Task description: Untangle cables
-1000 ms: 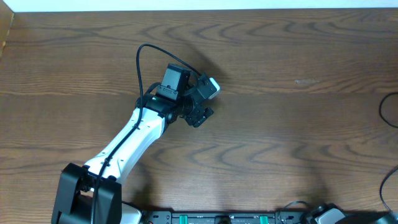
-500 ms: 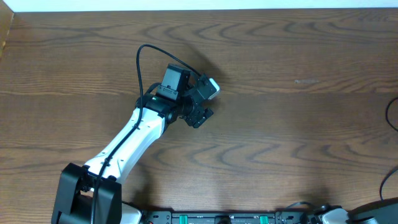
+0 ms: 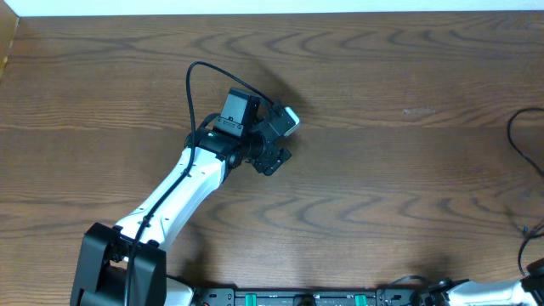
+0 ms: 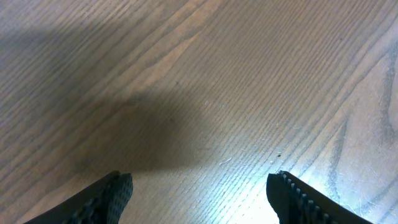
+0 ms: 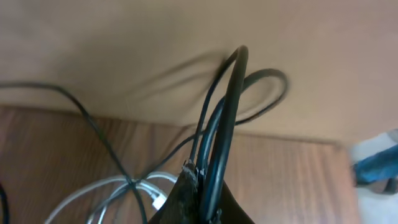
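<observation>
Brown wood grain fills the overhead view: the dark brown wood-grain worktop (image 3: pixel 382 195) spreads wide, and the white-shelled left arm (image 3: pixel 183 191) reaches up from the bottom-left corner toward centre-left. Its thick black arm cable (image 3: pixel 190 89) arches above the wrist. The left pincer (image 3: pixel 279 143) sits at the arm's tip over bare wood; from up here I cannot tell how wide it stands. Over at the far right edge, thin black cords (image 3: pixel 513 127) curl in and out of frame, well apart from the left arm.

Left wrist view now: 2 black ribbed fingertips (image 4: pixel 118 190) poke in at the bottom corners. The left pincer (image 4: pixel 202 190) is spread wide with nothing between them, only wood and a soft shadow below.

Right wrist view, and this is where the cords are. The right pincer (image 5: pixel 198 199) is clamped tight at bottom centre, and the thin black cords (image 5: pixel 229 112) rise straight out of its tip in a bundle. They loop round at the top against a pale beige surface (image 5: pixel 124 37). 1 more black strand trails off to the left. A thin white cord (image 5: pixel 115 186) loops over the worktop (image 5: pixel 50 162) at lower left, just beside the pincer, with a black strand crossing it.
</observation>
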Available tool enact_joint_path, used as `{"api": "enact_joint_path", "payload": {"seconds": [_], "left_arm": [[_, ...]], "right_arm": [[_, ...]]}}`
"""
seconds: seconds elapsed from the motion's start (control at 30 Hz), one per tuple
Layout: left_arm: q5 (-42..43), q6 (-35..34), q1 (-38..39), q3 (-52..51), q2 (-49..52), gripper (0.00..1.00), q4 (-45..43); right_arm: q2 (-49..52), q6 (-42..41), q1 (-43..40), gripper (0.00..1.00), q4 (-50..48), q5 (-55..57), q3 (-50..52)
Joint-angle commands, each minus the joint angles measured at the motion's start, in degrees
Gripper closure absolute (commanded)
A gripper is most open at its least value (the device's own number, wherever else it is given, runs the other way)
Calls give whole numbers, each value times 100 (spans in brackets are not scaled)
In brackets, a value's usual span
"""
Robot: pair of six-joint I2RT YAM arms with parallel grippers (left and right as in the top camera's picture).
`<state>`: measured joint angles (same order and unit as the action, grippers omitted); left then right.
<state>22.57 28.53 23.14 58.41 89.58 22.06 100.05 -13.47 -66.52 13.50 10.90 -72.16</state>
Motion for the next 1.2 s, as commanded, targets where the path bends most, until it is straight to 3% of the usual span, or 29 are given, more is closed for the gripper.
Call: {"api": "enact_joint_path", "payload": {"seconds": [0.0, 0.03, 0.1, 0.13, 0.37, 0.57, 0.63, 0.77, 1.03, 1.17], "left_arm": [[76, -39, 9, -7, 66, 25, 17], [76, -37, 9, -7, 66, 25, 17], [76, -37, 9, -7, 66, 22, 15], [74, -37, 9, -7, 66, 21, 15], [74, -35, 9, -7, 66, 18, 13], [74, -35, 9, -7, 66, 17, 9], [74, -33, 9, -7, 66, 17, 9], [74, -33, 9, -7, 66, 17, 7], [72, -33, 9, -7, 66, 17, 7], [72, -31, 7, -7, 66, 17, 7]], "right_arm": [[304, -302, -2, 98, 138, -570, -92], [374, -297, -2, 91, 160, -706, -92], [490, -203, -2, 37, 197, -1021, -92], [529, -83, 0, 1, 197, -1244, -92], [555, 92, 57, 1, 192, -1801, -92], [520, 87, 173, 1, -216, -3950, -136], [459, 87, 343, 1, -238, -4212, -254], [267, 90, 815, 1, -81, -3738, -487], [190, -44, 1716, 1, 1064, -586, -675], [229, -354, 1915, 1, 1622, 42, -673]]}}
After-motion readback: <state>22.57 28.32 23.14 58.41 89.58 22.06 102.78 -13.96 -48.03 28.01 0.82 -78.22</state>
